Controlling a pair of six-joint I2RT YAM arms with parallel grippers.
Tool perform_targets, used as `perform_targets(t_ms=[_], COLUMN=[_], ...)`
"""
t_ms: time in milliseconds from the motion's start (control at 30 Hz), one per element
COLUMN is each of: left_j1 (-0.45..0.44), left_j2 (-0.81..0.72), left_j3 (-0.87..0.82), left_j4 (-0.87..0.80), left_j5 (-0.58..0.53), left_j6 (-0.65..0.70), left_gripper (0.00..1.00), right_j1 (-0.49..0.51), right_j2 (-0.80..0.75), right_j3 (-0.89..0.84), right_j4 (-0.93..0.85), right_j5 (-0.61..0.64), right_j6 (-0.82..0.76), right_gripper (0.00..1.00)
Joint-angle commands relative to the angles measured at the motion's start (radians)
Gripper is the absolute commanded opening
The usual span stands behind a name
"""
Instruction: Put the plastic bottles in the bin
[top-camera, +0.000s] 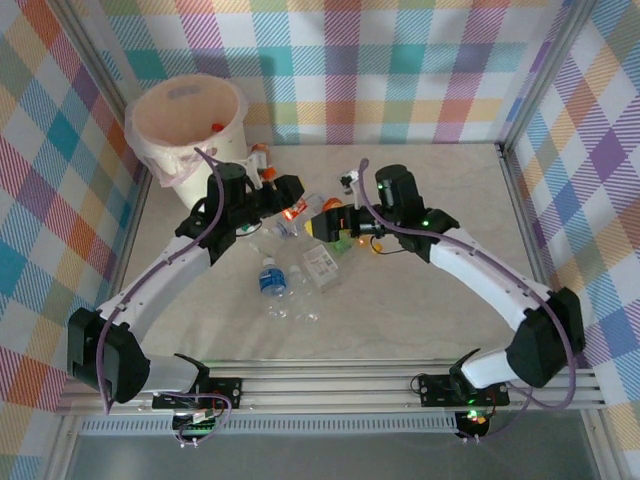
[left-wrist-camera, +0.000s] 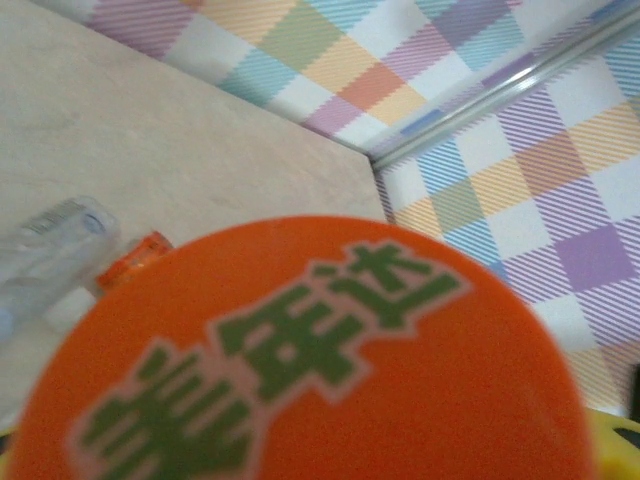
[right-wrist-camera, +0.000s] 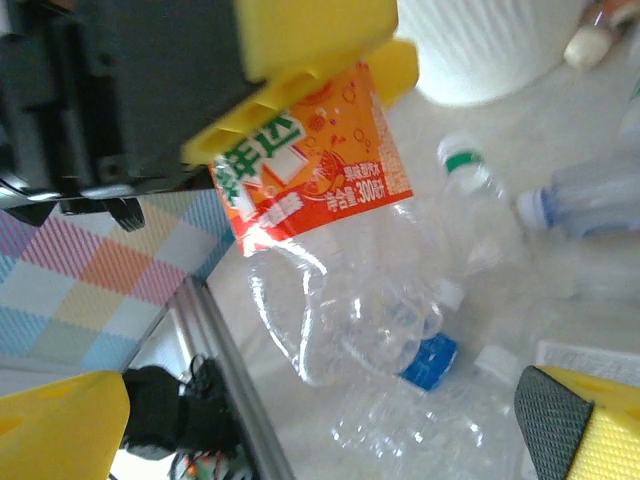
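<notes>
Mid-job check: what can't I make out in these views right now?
Left wrist view: the orange cap of the clear plastic bottle, blurred against the lens, hides how the left gripper grips it.
Right wrist view: the left gripper's yellow fingers cover that bottle's gripped end.
Top view: what lies inside the round cream-white plastic bin is too small to count.

Bottle (right-wrist-camera: 340, 300) near the bin (top-camera: 175, 120) is clear, crinkly, glossy plastic, shiny orange label (right-wrist-camera: 320, 180). Bin looks like matt cream plastic, bag liner (top-camera: 148, 152) probably thin film. Table (top-camera: 440, 180) under the bin: smooth, matt.
</notes>
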Motion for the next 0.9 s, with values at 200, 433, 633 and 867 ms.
perform_targets(t_ms=[200,433,633,867], left_j1=[0.017,0.035,0.100,0.200], left_j2=[-0.098,-0.117,-0.099,-0.003], left_j3=[0.166,0.301,0.364,0.485], left_j4=[-0.285,-0.388,-0.289,-0.154], left_j5=[-0.272,-0.522,-0.686,-0.693], left_j6=[0.241,0.421,0.552,0.641], left_gripper=[0.49,0.48,0.48,0.48], right_j1=[-0.003,-0.025,-0.038,-0.039], right_j2=[-0.184,-0.208,-0.195,-0.151], right_j3=[-0.169,-0.198,-0.190,-0.151], right_j4=[0.166,0.142,0.104,0.067], right_j5=[0.438,0.583,0.587,0.523], right_j6=[0.032,0.048,0.055,0.070], right_gripper=[1.00,1.00,1.00,1.00])
